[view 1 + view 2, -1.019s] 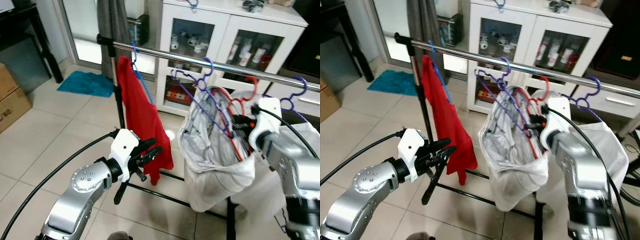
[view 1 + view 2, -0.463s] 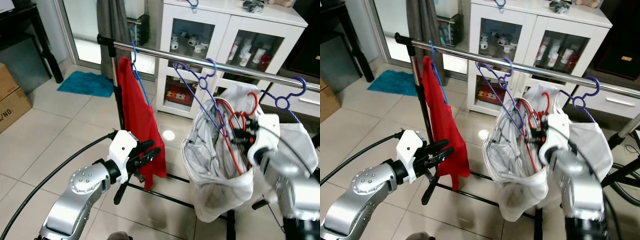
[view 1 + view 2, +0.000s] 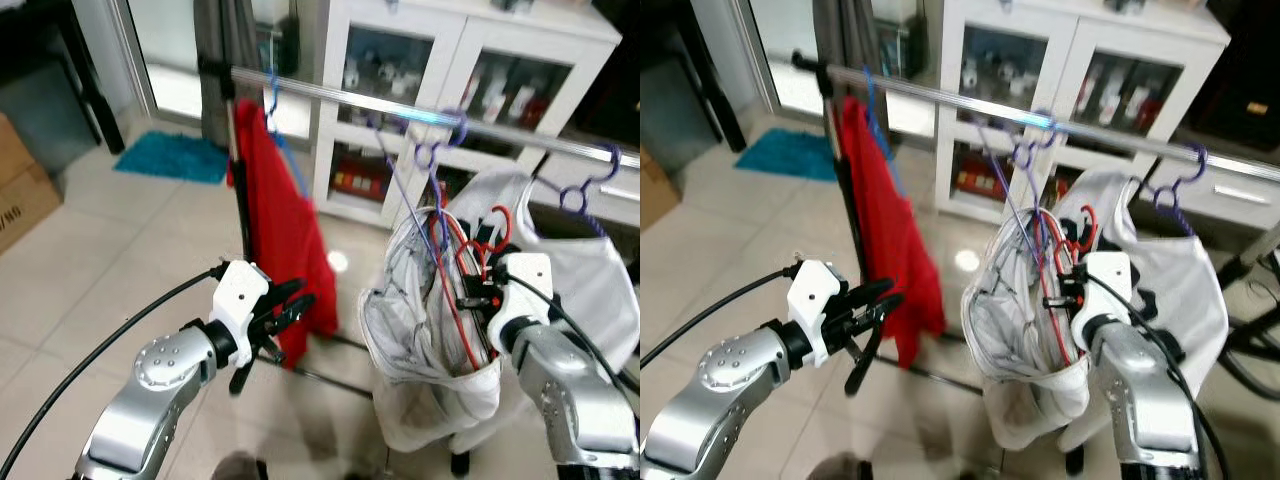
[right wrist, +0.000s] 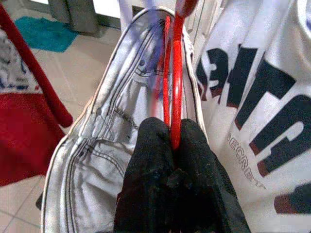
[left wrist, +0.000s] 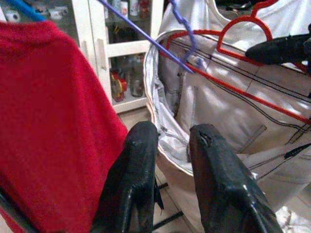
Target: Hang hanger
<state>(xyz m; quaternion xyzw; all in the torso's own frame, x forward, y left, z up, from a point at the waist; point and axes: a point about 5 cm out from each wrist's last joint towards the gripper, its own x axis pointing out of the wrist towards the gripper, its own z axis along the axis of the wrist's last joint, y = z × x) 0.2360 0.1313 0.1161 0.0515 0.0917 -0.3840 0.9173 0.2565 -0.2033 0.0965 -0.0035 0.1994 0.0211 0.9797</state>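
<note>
Jaws of the right gripper (image 4: pixel 172 150) are clamped on the red hanger (image 3: pixel 470 260), which carries pale trousers (image 3: pixel 420 330); over the last second this load has dropped lower, its hook now well below the rail (image 3: pixel 400 110), so the hanger is not yet hung and must be raised to catch the bar; the right arm is bent, forearm reaching forward; jaws of the left gripper (image 5: pixel 167 160) stand parted and empty near the red shirt (image 3: pixel 285 240)
</note>
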